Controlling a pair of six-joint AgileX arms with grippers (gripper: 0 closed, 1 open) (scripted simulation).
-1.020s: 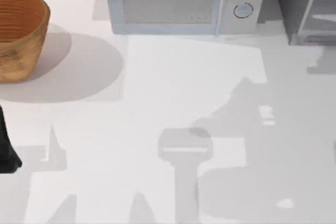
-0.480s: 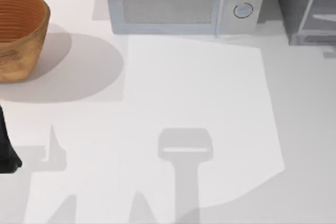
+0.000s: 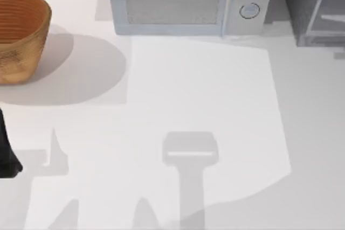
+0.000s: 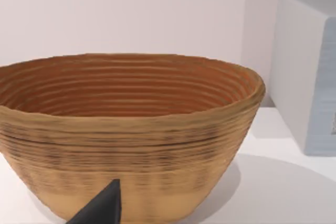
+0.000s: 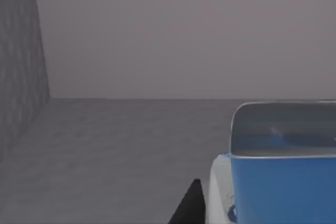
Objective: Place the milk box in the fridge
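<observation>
Blue-topped milk box [image 5: 283,177] upright beside right finger [image 5: 190,205]; jaws' state unclear

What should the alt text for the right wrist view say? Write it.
A blue milk box stands close to the camera on a grey floor, with grey walls behind and to one side. A dark fingertip of the right gripper shows beside the box.

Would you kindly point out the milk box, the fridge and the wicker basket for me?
milk box [image 5: 283,187]: right wrist view, on its blue side.
fridge [image 3: 315,9]: top view, on its pale door panel at the table's far right.
wicker basket [image 4: 131,145]: left wrist view, on its outer wall.
</observation>
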